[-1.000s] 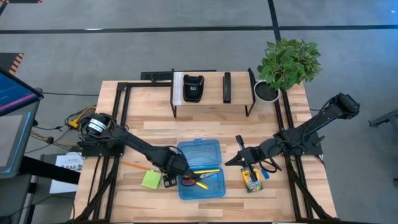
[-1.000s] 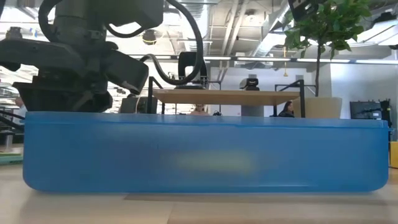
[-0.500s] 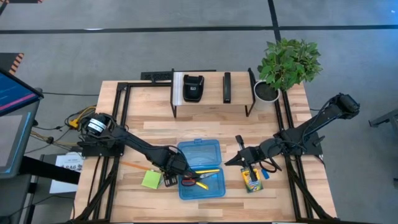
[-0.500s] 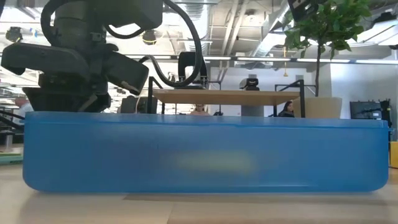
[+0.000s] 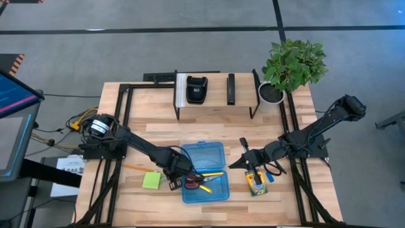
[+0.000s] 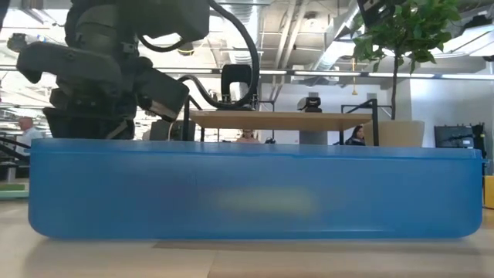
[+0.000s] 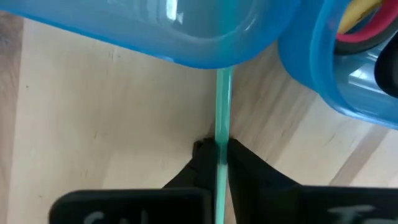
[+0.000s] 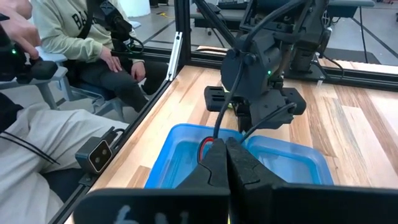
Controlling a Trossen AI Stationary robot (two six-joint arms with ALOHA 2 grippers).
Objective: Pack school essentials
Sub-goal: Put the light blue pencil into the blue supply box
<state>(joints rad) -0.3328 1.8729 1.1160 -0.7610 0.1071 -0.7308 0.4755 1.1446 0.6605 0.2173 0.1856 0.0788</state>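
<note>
Inside the blue case [image 5: 205, 172] at the front of the table you already have the red-handled scissors [image 5: 197, 183] and some yellow pencils [image 5: 212, 175], so a part of the packing looks done. Your left gripper [image 5: 172, 182] is low at the case's left edge, and its fingers are pressed together on a thin teal stick [image 7: 222, 134], maybe a pencil, which stands between them just outside the blue wall. I think it must still go over the rim.

Outside the case several things wait. You can see the lime-green sticky-note pad [image 5: 152, 181] and an orange pencil [image 5: 135, 169] on the wood to the left. To the right lie the yellow-green crayon box [image 5: 255, 183] and a small blue piece [image 5: 270, 177], probably the eraser. Your right gripper [image 5: 243, 162] hovers near the crayon box with its fingers closed and nothing between them. By my judgement you are less than half way.
</note>
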